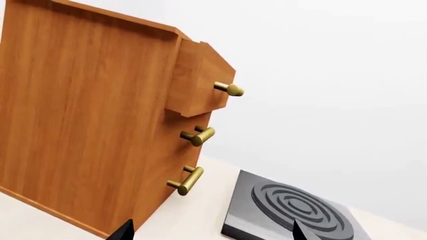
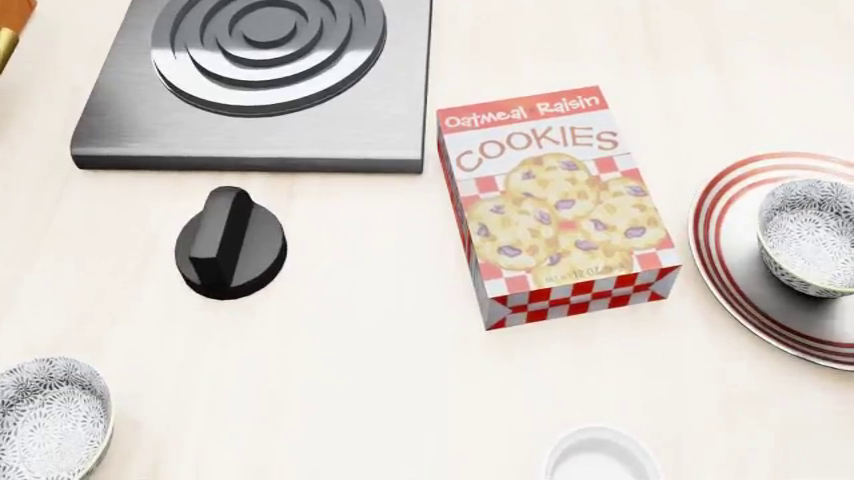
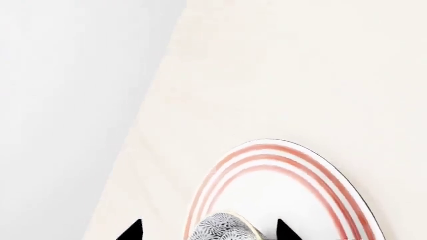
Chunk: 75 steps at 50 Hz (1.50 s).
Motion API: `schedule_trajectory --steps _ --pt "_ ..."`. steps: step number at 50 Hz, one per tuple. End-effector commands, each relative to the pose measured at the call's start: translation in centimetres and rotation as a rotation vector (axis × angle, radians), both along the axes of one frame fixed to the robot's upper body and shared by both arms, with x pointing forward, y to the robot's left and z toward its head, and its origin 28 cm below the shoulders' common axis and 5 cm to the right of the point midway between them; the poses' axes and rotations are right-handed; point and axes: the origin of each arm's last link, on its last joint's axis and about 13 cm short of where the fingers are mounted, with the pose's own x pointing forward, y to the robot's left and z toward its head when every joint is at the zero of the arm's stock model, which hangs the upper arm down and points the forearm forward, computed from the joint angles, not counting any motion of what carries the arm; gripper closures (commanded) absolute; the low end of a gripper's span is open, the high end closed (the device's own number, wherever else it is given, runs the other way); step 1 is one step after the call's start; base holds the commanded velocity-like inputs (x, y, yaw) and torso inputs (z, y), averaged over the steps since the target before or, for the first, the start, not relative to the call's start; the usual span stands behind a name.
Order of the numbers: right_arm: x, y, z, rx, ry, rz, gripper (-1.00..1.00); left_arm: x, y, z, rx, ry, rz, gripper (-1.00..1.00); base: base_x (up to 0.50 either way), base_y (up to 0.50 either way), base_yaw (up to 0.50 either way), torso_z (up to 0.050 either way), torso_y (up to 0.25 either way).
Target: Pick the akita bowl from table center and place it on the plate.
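Observation:
One akita bowl (image 2: 810, 235), speckled grey and white, sits upright on the plate (image 2: 734, 270), a wide white plate with red rings at the table's right edge. In the right wrist view the same bowl (image 3: 223, 227) rests on the plate (image 3: 293, 185), between the two dark fingertips of my right gripper (image 3: 208, 231). The tips stand wide apart and clear of the bowl's sides, so that gripper is open. An identical bowl (image 2: 47, 420) stands at the near left. My left gripper (image 1: 212, 232) is open and empty above the table. Neither gripper shows in the head view.
A cookie box (image 2: 554, 205) lies flat at the table's middle. Behind it at the left are a grey hotplate (image 2: 254, 80) and a black knob (image 2: 230, 243). A small white cup (image 2: 601, 460) is at the near edge. A wooden cabinet (image 1: 87, 115) with brass handles stands beside the hotplate (image 1: 293, 207).

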Motion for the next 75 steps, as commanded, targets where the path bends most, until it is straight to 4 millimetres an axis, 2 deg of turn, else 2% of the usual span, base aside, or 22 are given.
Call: schedule_trajectory --steps 1,8,13,24,33,43,55,75 --pt "-2.4 0.3 1.9 -0.017 -0.178 -0.156 -1.0 -0.2 0.0 0.1 -0.002 -0.005 0.0 -1.0 0.0 0.0 0.0 0.0 0.0" --pt "-3.5 1.6 3.4 -0.118 -0.226 -0.142 -1.0 -0.3 0.0 0.1 -0.002 -0.008 -0.004 -1.0 0.0 0.0 0.0 0.0 0.0" --pt "-4.8 3.2 4.4 -0.239 -0.253 -0.099 -1.0 -0.4 -0.1 0.1 0.001 -0.011 -0.003 -1.0 0.0 0.0 0.0 0.0 0.0" --pt "-6.1 5.7 3.8 -0.434 -0.203 -0.008 -1.0 -0.4 -0.1 0.4 0.004 -0.023 -0.01 -1.0 0.0 0.0 0.0 0.0 0.0" --pt "-8.1 8.1 3.2 -0.628 -0.205 0.055 -1.0 -0.4 -0.1 0.5 0.002 -0.029 -0.011 -1.0 0.0 0.0 0.0 0.0 0.0" --pt "-10.3 9.9 4.1 -0.718 -0.246 0.122 -1.0 -0.5 -0.3 0.7 0.006 -0.035 -0.02 -1.0 0.0 0.0 0.0 0.0 0.0" --pt "-11.6 10.9 3.6 -0.818 -0.28 0.13 -1.0 -0.7 -0.3 0.7 0.008 -0.04 -0.022 -1.0 0.0 0.0 0.0 0.0 0.0" --pt "-12.2 10.8 3.8 -0.831 -0.292 0.136 -1.0 -0.6 -0.4 0.8 0.012 -0.045 -0.022 -1.0 0.0 0.0 0.0 0.0 0.0"
